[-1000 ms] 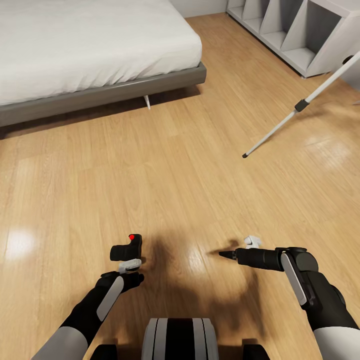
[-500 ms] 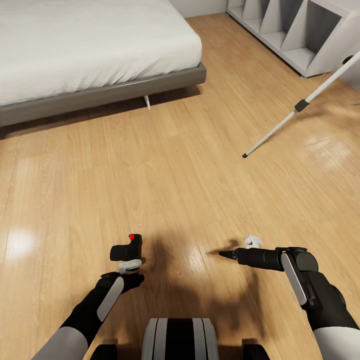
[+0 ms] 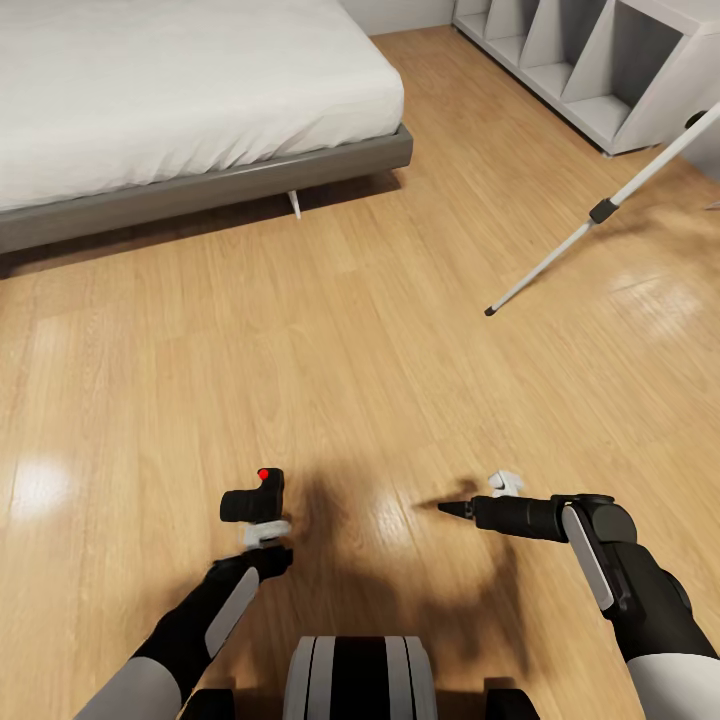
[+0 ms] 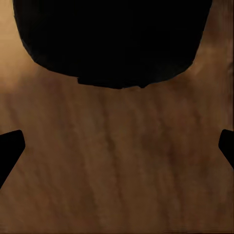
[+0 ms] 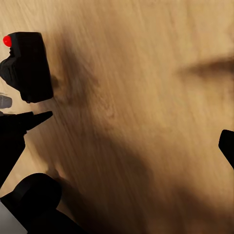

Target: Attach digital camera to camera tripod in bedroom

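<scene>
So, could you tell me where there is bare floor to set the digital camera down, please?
The widest bare patch is the wood floor between the bed and the two grippers. Another lies between the camera tripod leg and the right gripper. It is crowded near the digital camera, just ahead of the left gripper, and toward the white shelf unit.

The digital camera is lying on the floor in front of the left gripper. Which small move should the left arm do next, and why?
Probably ease the left gripper forward and down around the digital camera before closing. In the left wrist view the fingertips stand wide apart, and the camera lies ahead of them, not between them. It rests on the wood floor, ungrasped, while the camera tripod stands far off to the right.
</scene>
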Robot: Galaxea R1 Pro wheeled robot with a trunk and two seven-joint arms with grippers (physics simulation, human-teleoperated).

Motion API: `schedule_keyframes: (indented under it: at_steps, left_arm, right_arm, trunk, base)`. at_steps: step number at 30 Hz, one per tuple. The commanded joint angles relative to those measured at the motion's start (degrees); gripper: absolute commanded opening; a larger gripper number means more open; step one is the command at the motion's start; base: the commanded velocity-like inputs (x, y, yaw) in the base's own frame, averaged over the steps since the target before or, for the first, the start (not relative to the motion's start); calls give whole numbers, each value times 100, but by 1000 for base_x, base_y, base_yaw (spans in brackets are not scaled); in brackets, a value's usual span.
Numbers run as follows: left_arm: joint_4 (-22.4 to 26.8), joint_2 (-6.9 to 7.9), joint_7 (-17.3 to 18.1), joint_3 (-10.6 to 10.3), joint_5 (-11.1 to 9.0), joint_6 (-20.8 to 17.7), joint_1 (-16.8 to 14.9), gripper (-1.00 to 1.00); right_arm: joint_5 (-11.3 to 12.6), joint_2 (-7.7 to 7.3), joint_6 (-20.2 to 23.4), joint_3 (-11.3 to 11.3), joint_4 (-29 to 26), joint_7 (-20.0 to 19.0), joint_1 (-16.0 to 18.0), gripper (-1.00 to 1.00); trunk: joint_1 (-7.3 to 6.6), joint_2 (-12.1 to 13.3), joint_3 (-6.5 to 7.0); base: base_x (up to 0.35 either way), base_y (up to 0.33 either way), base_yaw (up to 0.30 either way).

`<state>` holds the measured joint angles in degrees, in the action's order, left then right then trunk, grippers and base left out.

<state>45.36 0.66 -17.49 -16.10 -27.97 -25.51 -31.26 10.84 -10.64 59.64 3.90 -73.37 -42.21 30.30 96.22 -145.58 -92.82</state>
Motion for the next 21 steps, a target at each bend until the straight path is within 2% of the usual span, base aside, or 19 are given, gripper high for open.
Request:
schedule_keyframes:
  at_steps: [1,6,21]
  left_arm:
    - [1,7,-56,-63,-50,3,-3,100]
    - [-20,5,-60,-147,-44,44,-3,100]
    - [-17,5,-69,-176,-37,63,-3,100]
  right_arm:
    - [14,0,36,6,-2,-7,2,100]
    - [14,0,36,6,-2,-7,2,100]
    - [14,0,36,6,-2,-7,2,100]
  trunk:
    - [-1,-1,-3]
    - [-1,-1,-3]
    - [-1,-1,-3]
  base:
    - [0,0,0]
    - [0,0,0]
    - [0,0,0]
